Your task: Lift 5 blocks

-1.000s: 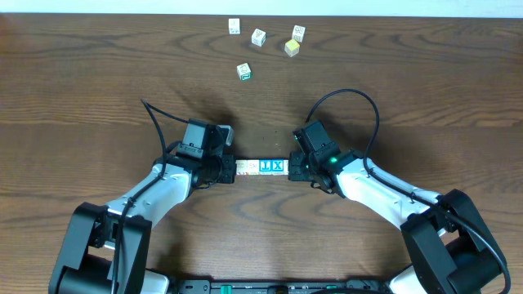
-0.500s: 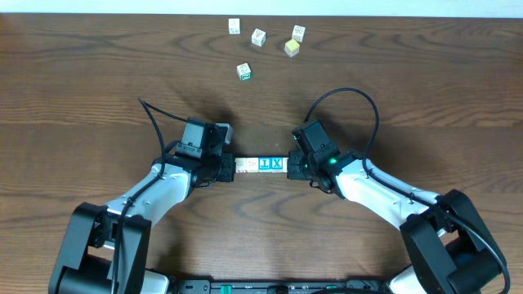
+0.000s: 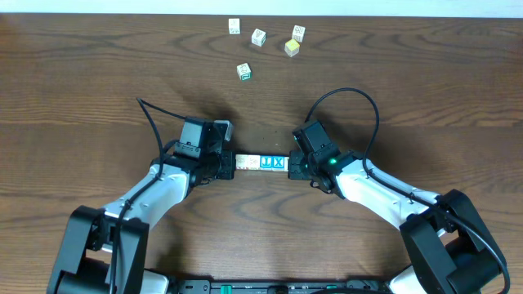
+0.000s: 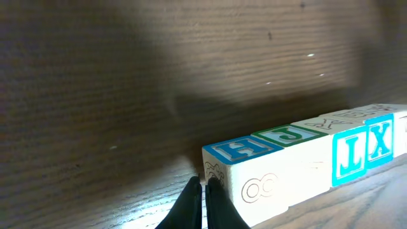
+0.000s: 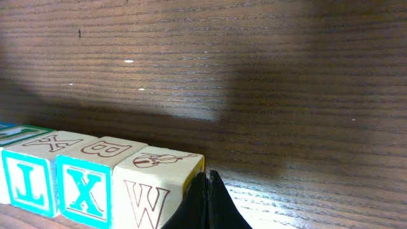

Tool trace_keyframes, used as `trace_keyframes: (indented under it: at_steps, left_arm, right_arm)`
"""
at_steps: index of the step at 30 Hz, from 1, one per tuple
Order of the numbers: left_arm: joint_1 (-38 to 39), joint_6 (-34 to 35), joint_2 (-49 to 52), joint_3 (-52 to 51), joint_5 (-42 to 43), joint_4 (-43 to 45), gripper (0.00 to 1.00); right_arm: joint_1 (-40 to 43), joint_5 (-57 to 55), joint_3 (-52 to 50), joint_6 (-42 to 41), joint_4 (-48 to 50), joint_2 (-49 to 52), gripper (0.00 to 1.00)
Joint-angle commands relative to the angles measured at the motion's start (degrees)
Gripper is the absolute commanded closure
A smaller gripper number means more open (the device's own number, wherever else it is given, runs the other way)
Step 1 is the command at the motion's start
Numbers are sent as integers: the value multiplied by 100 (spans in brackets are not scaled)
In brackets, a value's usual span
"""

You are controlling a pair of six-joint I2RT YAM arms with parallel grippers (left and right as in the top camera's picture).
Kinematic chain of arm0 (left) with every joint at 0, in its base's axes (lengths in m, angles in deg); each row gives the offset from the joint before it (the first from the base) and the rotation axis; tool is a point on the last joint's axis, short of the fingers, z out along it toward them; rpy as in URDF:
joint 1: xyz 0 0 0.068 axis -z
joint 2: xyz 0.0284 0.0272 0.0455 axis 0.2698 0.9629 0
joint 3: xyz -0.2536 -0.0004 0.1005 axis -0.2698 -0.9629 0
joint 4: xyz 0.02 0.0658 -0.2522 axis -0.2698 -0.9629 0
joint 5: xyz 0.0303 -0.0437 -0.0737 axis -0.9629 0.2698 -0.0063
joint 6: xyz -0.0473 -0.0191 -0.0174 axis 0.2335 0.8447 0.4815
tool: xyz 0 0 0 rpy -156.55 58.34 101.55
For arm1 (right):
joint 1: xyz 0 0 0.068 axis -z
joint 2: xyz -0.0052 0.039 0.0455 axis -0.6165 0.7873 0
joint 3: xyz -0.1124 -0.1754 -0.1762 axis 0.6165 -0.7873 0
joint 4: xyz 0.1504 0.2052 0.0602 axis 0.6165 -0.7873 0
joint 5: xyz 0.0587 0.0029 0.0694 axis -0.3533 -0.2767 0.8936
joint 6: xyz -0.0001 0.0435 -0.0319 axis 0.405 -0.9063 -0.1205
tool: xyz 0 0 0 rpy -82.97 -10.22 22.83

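Observation:
A straight row of several pale wooden blocks (image 3: 261, 162) lies between my two grippers. Its side shows an upside-down blue T and a blue X (image 4: 379, 141). The left end block has a blue H on top (image 4: 240, 149). The right end block carries a brown W (image 5: 146, 202) and a yellow end face. My left gripper (image 3: 234, 162) (image 4: 204, 191) is shut, with its tips against the H block's end. Shut as well, my right gripper (image 3: 290, 163) (image 5: 207, 184) presses its tips on the W block's yellow end. I cannot tell whether the row is clear of the table.
Several loose alphabet cubes lie near the table's far edge: three white (image 3: 234, 26), one yellowish (image 3: 292, 47), one green-printed (image 3: 243, 72) closest to the arms. Cables loop over both arms. The dark wooden table (image 3: 425, 90) spreads around.
The left gripper's tips have shifted slightly up the overhead image. Both grippers stay shut against the row's ends.

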Motion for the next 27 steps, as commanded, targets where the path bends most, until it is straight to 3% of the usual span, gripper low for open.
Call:
trace_keyframes:
  at_steps: [1, 27]
  left_arm:
    - [243, -72, -229, 103, 1349, 136, 93]
    - [243, 81, -514, 114, 1346, 133, 93]
  right_arm:
    - [-393, 1436, 146, 68, 280, -234, 99]
    - [-393, 1499, 310, 72, 278, -546, 99]
